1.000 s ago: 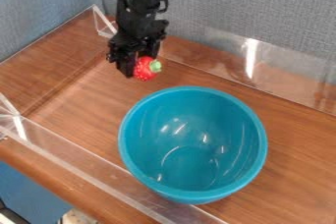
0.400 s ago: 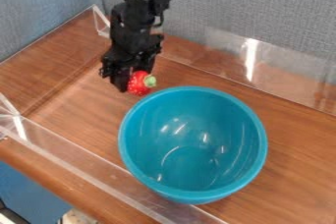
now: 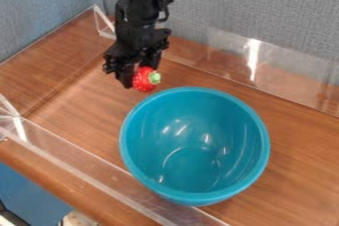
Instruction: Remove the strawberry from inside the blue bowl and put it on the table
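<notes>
Black claw [image 3: 137, 71] clamped on small red strawberry [image 3: 145, 79], green cap showing, just beyond rim of glossy round teal blue bowl [image 3: 193, 146]. Wood-grain bench [image 3: 66, 71], clear acrylic walls [image 3: 284, 63].

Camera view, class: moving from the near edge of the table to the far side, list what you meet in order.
Near clear acrylic wall → blue bowl → strawberry held in the tool → far clear acrylic wall.
</notes>
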You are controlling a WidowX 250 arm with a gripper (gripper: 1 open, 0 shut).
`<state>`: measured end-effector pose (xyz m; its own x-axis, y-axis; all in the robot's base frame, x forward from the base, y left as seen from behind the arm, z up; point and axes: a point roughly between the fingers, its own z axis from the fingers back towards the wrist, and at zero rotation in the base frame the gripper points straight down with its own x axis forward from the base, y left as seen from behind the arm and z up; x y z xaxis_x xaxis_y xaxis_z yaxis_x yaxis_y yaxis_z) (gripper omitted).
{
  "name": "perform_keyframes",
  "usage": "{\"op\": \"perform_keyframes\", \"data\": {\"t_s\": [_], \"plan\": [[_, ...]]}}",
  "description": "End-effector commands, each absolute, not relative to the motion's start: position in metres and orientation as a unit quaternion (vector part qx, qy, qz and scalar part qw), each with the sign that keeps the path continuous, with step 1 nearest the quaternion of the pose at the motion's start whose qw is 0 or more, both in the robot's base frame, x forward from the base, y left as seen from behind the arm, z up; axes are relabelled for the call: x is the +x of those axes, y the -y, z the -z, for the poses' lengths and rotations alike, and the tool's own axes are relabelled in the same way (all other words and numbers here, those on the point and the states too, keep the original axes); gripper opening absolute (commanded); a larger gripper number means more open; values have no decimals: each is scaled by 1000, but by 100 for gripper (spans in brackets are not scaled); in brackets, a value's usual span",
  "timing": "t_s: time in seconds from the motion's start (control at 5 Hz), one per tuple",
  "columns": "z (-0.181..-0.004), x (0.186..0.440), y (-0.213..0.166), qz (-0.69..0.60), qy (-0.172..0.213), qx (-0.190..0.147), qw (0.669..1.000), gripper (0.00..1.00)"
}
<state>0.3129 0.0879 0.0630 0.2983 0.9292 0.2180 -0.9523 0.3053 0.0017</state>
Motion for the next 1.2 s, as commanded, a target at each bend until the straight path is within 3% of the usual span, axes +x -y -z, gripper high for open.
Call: {"op": "perform_keyframes", "data": {"t_s": [0.0,0.2,0.6,0.8,1.0], "plan": [[-82,326,-101,-588,124,49,798,0],[-74,335,-111,-585,124,50,800,0],[-62,336,-127,-532,125,42,836,0],[-58,337,-135,-548,122,42,826,0],[-71,334,-143,-557,128,35,820,0]]}}
